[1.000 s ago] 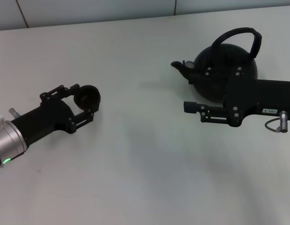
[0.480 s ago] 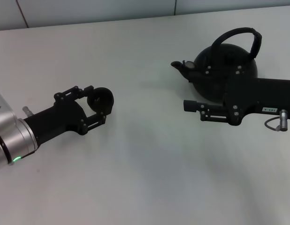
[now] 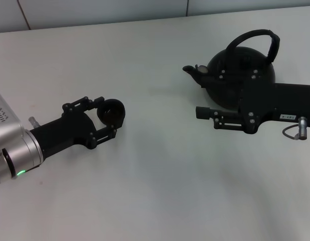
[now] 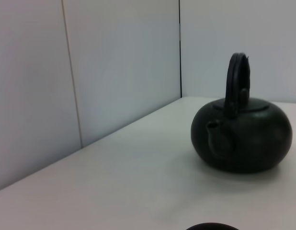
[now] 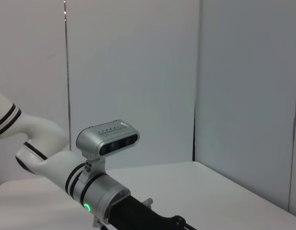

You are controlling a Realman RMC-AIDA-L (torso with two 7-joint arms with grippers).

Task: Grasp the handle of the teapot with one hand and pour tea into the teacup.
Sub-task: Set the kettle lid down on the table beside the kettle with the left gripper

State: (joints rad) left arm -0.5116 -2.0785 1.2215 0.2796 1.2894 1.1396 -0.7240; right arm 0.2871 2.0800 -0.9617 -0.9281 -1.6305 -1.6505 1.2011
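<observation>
The left gripper (image 3: 111,118) clamps the teacup (image 3: 111,111), well left of the teapot (image 3: 240,75); the right gripper (image 3: 205,114) (finger spacing unclear) sits below the handle (image 3: 255,40), nearer.

A bare robot test cell or lab. The white tabletop (image 3: 155,191) is enclosed by plain pale wall panels (image 4: 119,72) with thin vertical seams, and a white-and-silver robot arm (image 5: 57,167) with a green status light reaches across it.
</observation>
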